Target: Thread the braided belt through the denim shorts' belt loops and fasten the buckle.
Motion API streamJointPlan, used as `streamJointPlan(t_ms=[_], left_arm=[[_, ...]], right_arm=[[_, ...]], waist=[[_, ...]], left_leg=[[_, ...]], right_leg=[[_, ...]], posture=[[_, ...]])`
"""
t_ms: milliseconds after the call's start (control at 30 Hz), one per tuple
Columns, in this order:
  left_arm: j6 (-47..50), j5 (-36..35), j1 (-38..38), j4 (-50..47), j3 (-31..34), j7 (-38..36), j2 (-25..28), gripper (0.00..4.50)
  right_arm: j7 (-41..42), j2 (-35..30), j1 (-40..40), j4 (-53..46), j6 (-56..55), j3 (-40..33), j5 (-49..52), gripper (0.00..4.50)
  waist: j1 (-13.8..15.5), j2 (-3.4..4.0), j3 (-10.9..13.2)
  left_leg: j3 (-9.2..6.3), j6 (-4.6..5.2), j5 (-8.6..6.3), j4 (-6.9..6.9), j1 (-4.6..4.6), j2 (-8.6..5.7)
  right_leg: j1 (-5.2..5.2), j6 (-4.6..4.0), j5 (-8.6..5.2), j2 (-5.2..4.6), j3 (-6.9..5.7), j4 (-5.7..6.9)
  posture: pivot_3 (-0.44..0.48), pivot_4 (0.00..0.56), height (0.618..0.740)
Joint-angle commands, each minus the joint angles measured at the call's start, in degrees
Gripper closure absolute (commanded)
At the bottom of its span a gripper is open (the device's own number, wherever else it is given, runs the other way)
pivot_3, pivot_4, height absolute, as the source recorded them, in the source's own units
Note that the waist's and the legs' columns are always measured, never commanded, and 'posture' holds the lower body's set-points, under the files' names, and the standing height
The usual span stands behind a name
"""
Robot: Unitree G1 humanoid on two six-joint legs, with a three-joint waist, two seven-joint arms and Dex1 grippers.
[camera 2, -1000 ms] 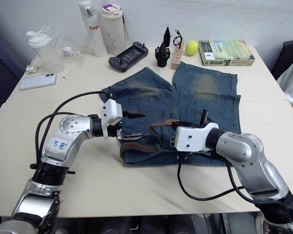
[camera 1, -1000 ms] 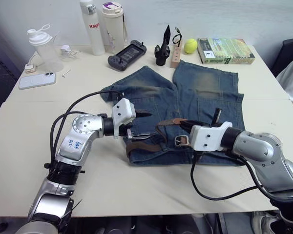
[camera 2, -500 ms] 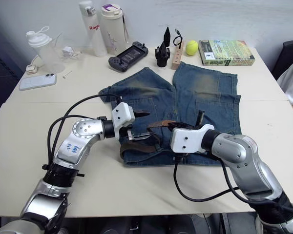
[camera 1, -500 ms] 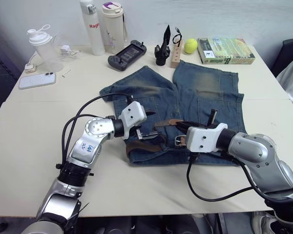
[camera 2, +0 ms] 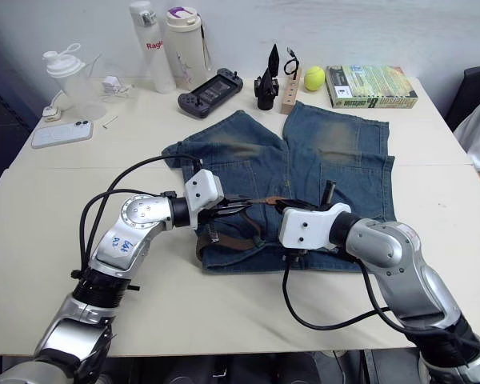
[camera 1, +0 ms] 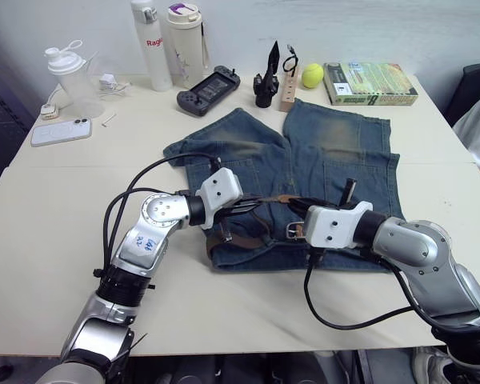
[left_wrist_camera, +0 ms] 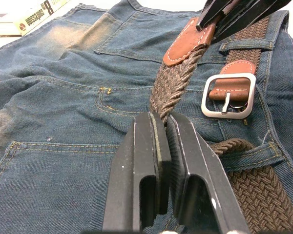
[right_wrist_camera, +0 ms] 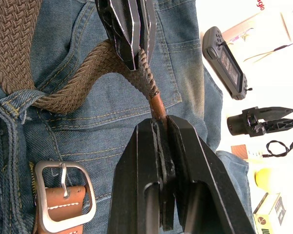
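While the denim shorts (camera 1: 320, 168) lie flat on the table (camera 1: 32, 232), both grippers pinch the dark-brown braided belt (left_wrist_camera: 173, 83) above the waistband: left gripper (left_wrist_camera: 162, 127) on weave, right gripper (right_wrist_camera: 160, 127) on the leather tip, beside the silver buckle (left_wrist_camera: 229, 96).

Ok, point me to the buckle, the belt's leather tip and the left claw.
buckle (left_wrist_camera: 229, 96), left wrist view, on its metal frame.
leather tip (left_wrist_camera: 186, 46), left wrist view, mid-leather.
left claw (left_wrist_camera: 164, 123), left wrist view, between fingertips on the braided belt.
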Motion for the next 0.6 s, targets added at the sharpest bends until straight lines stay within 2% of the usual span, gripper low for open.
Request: streamJointPlan(t_ms=[33, 100, 200, 233, 367, 467, 600], left_arm=[[0.0, -0.8, 0.3, -3.1, 0.7, 1.1, -0.9, 4.50], [0.5, -0.7, 0.5, -3.6, 0.7, 1.5, -1.1, 4.50], [1.9, -0.6, 1.2, -4.4, 0.9, 2.6, -1.4, 4.50], [2.1, -0.4, 1.4, -4.7, 1.0, 3.0, -1.4, 4.50], [3.9, -0.7, 1.6, -5.8, 2.0, 4.6, -1.5, 4.50], [3.9, -0.5, 1.2, -5.2, 2.5, 4.9, -1.0, 4.50], [3.5, -0.7, -0.8, -3.6, 4.2, 5.9, -0.8, 4.50]], right_arm=[[-0.6, 1.5, -0.1, -2.7, 2.6, -2.2, 2.1, 3.71], [-0.7, 2.3, 0.2, -3.1, 4.5, -2.7, 3.0, 3.14], [-1.5, 2.1, 1.7, -3.9, 7.0, -5.3, 3.2, 1.47], [-0.7, 1.4, 3.1, -4.6, 8.1, -7.2, 4.4, 1.34], [3.6, -2.5, 10.5, -7.5, 10.2, -12.6, 8.0, 1.34], [4.3, -3.5, 15.0, -9.3, 11.0, -13.4, 9.2, 1.34], [-0.7, -0.2, 17.6, -8.9, 12.3, -10.4, 7.1, 1.34]], waist=[[0.0, 0.00, 0.0], [0.0, 0.00, 0.0], [0.1, 0.00, 0.0], [0.1, 0.00, 0.0], [0.3, 0.00, 0.0], [0.2, 0.00, 0.0], [0.0, 0.00, 0.0]], left_leg=[[0.00, 0.00, 0.00, 0.00, 0.00, 0.00], [0.00, 0.00, 0.00, 0.00, 0.00, 0.00], [-0.01, 0.00, 0.00, 0.01, 0.00, 0.00], [-0.01, 0.00, 0.00, 0.01, 0.00, 0.00], [-0.03, 0.01, -0.01, 0.01, -0.01, -0.02], [-0.02, 0.01, -0.01, 0.02, 0.02, 0.01], [-0.02, 0.01, -0.01, 0.01, 0.04, 0.03]], right_leg=[[0.00, 0.00, 0.00, 0.00, 0.00, 0.00], [0.00, 0.00, 0.00, 0.00, 0.00, 0.00], [0.01, 0.00, 0.00, -0.01, -0.01, 0.01], [0.01, 0.00, 0.00, -0.01, 0.00, 0.01], [0.04, 0.00, 0.00, -0.02, -0.01, -0.01], [0.05, 0.00, 0.00, 0.00, -0.01, 0.01], [0.03, 0.00, 0.00, 0.02, 0.02, 0.03]], posture=[[0.000, 0.150, 0.724], [0.000, 0.150, 0.724], [0.000, 0.150, 0.724], [0.000, 0.150, 0.724], [0.000, 0.150, 0.724], [0.000, 0.150, 0.724], [0.000, 0.150, 0.724]])
